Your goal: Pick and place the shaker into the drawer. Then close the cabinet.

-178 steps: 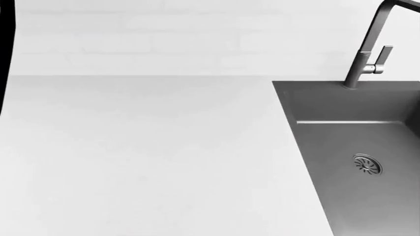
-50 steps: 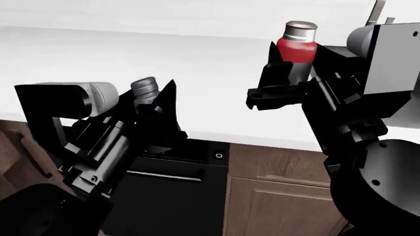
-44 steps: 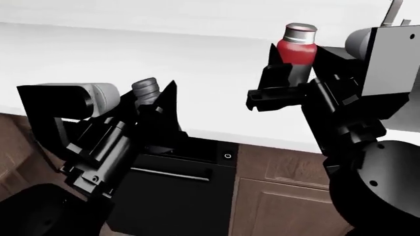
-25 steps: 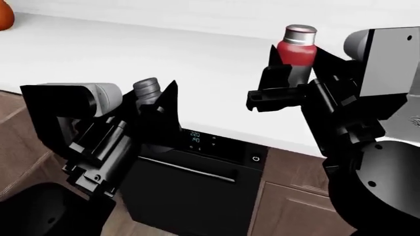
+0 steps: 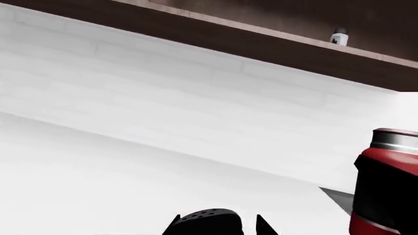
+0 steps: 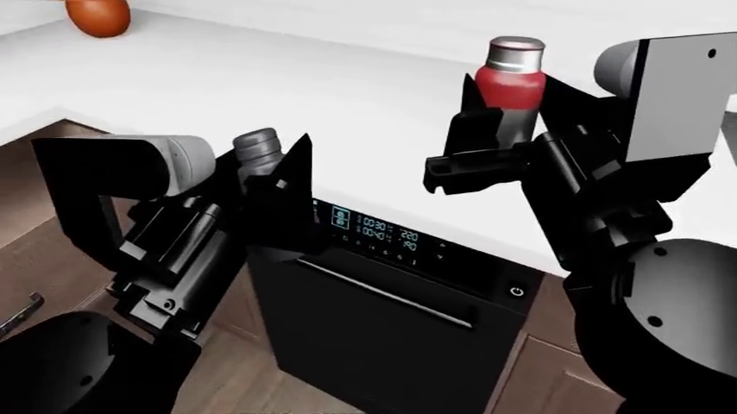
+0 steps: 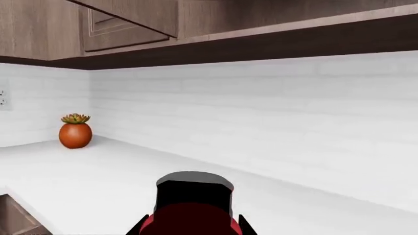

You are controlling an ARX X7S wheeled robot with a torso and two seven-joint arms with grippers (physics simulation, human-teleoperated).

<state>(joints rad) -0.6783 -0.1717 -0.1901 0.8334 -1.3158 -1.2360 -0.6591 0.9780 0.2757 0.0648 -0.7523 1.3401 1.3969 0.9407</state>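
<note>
Shaker (image 6: 510,82): red body, grey cap, upright, raised above the white worktop (image 6: 265,95), right of centre, clamped low down by the right gripper (image 6: 495,129).

Left to right:
- Potted plant (image 6: 97,15): orange, far left on the worktop.
- Left gripper (image 6: 274,177): fingers closed on a grey capped item (image 6: 257,148) (which I cannot identify).
- Oven (image 6: 392,293): black, lit panel, below the worktop edge.
- Right gripper: fingers shut tight around the shaker.

Drawer: not identifiable in any view; a dark handle (image 6: 16,312) shows at the low left edge.

Handling advice: keep the shaker vertical and the grip firm while the base turns to find the drawer; carry it clear of the worktop edge; release only once over the open compartment.
</note>
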